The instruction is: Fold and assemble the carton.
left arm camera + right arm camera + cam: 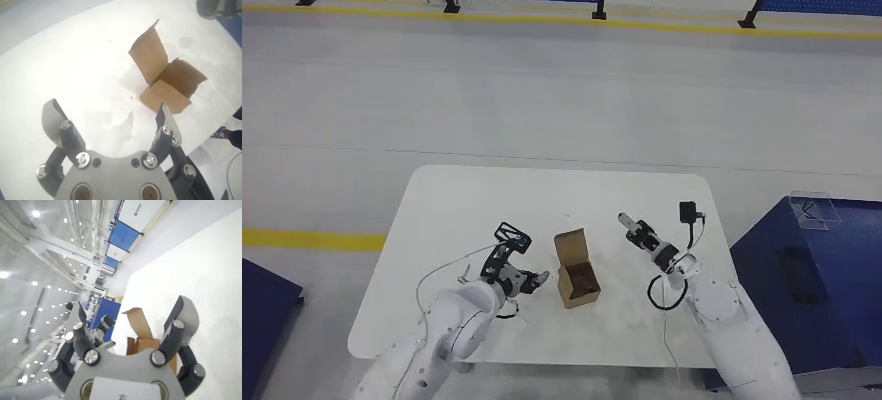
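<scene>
the carton (579,283) stood upright at the middle of the white table (442,300) in the top view. its body was already squared and its mouth open, with one tall flap (570,243) raised on the side toward the upper edge of the frame. the step in hand looked to be closing that top. to do it well, i would judge that the left jaws, at the carton's left, should brace the wall low down so the light box could not slide or tip. the right jaws, from the right, should then press the tall flap down near its crease rather than at its free edge, and slowly, so the board bent at the score and not mid-panel. any short side flaps would want folding in first, but whether there were any could not be made out.

the left jaws were spread wide and held nothing. in the left wrist view one fingertip (166,117) overlapped the carton's near wall, lower right of centre. whether it touched could not be told, and in the top view it lay just beside the box. the right jaws, right of centre and a little higher in the top view, were likewise released and empty. they were apart from the carton, which showed between and beyond them in the right wrist view.
</scene>
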### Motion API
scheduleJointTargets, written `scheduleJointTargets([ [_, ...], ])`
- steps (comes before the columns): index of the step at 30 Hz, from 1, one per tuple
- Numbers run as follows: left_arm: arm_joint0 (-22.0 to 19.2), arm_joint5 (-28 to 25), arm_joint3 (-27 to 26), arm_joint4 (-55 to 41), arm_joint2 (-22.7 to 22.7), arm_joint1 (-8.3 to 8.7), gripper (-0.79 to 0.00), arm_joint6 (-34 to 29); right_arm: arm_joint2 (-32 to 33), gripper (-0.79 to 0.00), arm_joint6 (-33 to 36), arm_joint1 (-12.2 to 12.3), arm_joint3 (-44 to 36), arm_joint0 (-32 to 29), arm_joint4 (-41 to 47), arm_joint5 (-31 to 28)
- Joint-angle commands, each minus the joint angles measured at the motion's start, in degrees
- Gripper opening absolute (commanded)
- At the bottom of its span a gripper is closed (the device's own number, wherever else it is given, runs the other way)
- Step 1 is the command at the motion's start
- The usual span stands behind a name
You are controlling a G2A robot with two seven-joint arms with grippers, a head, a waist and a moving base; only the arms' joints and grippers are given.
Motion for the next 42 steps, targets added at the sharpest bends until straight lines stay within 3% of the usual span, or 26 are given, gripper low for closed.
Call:
scheduleJointTargets([
  [1, -1.85, 0.39, 2.53, -0.17, 2.57, -0.96, 0.000, 0.22, 0.22, 0.000, -0.82, 0.35, -1.51, -1.46, -8.10, -0.31],
  [10, -6.41, 0.66, 8.41, 0.65, 7.50, -3.77, 0.000, 0.64, -1.41, 0.000, -1.60, 0.54, -3.38, -4.92, -20.18, 4.45],
  [21, -9.17, 1.09, 12.39, 1.83, 9.70, -6.17, 0.000, -0.19, -6.11, 0.000, -5.08, -0.14, -4.01, -5.51, -31.91, 8.84],
  [34, -6.63, -0.04, 10.58, 3.08, 6.73, -6.43, 0.000, 0.19, -10.60, 0.000, -8.62, -0.99, -2.33, -4.61, -45.02, 12.17],
  [42, -4.73, -0.72, 8.87, 4.07, 4.27, -6.28, 0.000, -0.24, -10.90, 0.000, -12.36, -1.54, -3.23, -4.05, -44.76, 11.51],
])
